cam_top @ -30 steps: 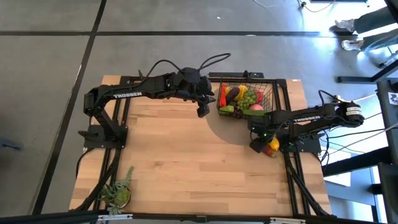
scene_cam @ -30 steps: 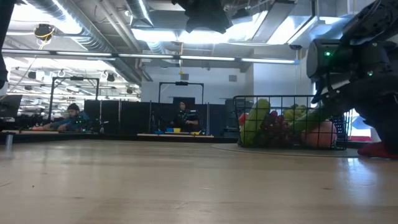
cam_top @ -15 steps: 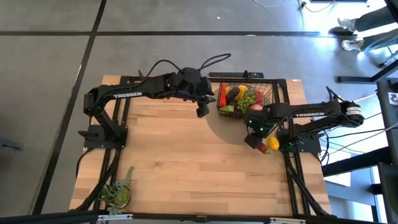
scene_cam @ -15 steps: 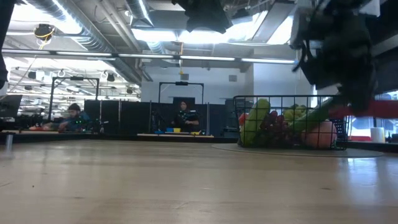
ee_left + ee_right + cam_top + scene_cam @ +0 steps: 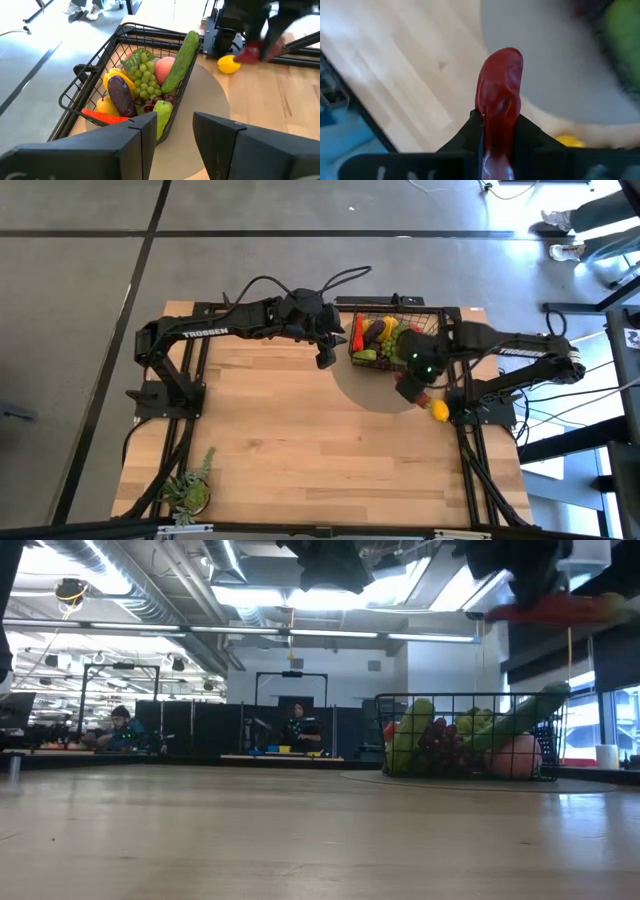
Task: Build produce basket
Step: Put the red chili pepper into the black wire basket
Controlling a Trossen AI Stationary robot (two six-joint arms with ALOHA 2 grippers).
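The black wire basket [image 5: 432, 332] stands on a round grey mat at the table's far right and holds an eggplant [image 5: 120, 95], green grapes [image 5: 145, 75], a peach [image 5: 165, 67], a cucumber [image 5: 180, 57], a carrot and more produce. My right gripper [image 5: 413, 389] is shut on a red pepper [image 5: 500, 95], in the air just near of the basket. A lemon [image 5: 440, 411] lies on the table near it. My left gripper [image 5: 325, 358] hangs open and empty left of the basket. My right gripper pinches the red pepper between its two fingers [image 5: 476, 131], on its two opposite sides at one end [image 5: 496, 131]. The rest of the pepper sticks out past the fingertips. The pepper is lifted clear of the table, higher than the basket's rim in the low view [image 5: 545, 610].
A round grey mat [image 5: 375, 387] lies under the basket. A potted green plant [image 5: 190, 490] stands at the table's near left corner. The bare wooden top [image 5: 300, 430] spreads across the middle. People sit at desks in the room beyond the table.
My right gripper has risen from the table with the red pepper and gone toward the far edge, closer to the basket. The pepper is now lifted clear, above the basket's rim. The lemon has stayed on the table.
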